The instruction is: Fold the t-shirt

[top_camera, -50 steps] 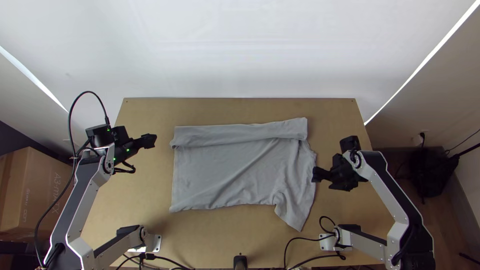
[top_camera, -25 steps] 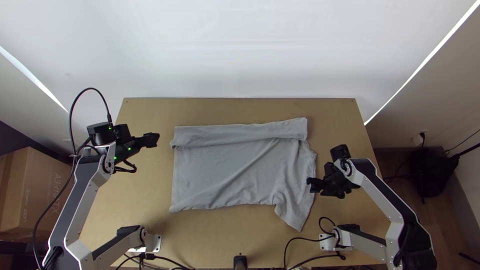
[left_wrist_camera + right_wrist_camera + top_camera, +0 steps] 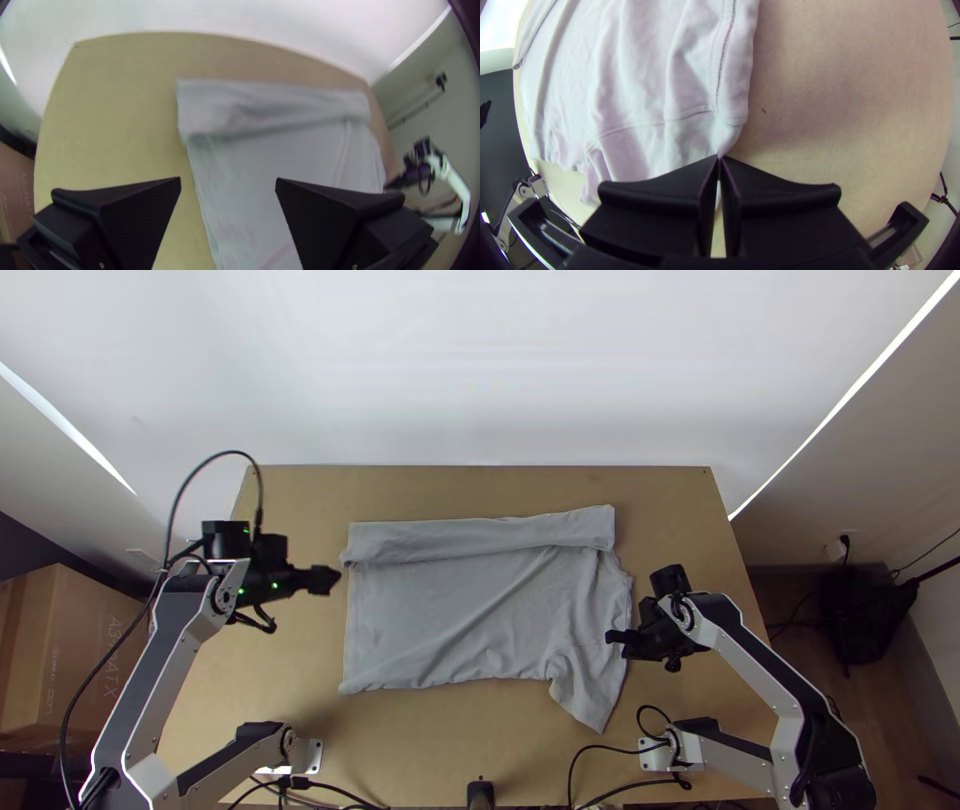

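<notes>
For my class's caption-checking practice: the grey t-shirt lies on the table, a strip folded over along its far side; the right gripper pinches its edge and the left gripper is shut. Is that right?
Not quite: the left gripper is open, as the left wrist view shows. The t-shirt does lie with that strip folded, and the right gripper does pinch its edge.

Above the t-shirt [image 3: 450,615], space is free between 2 obstacles, left gripper [image 3: 337,580] and right gripper [image 3: 610,638].

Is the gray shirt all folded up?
Partly folded: the t-shirt has a strip turned over along its far side; the rest lies spread.
</notes>
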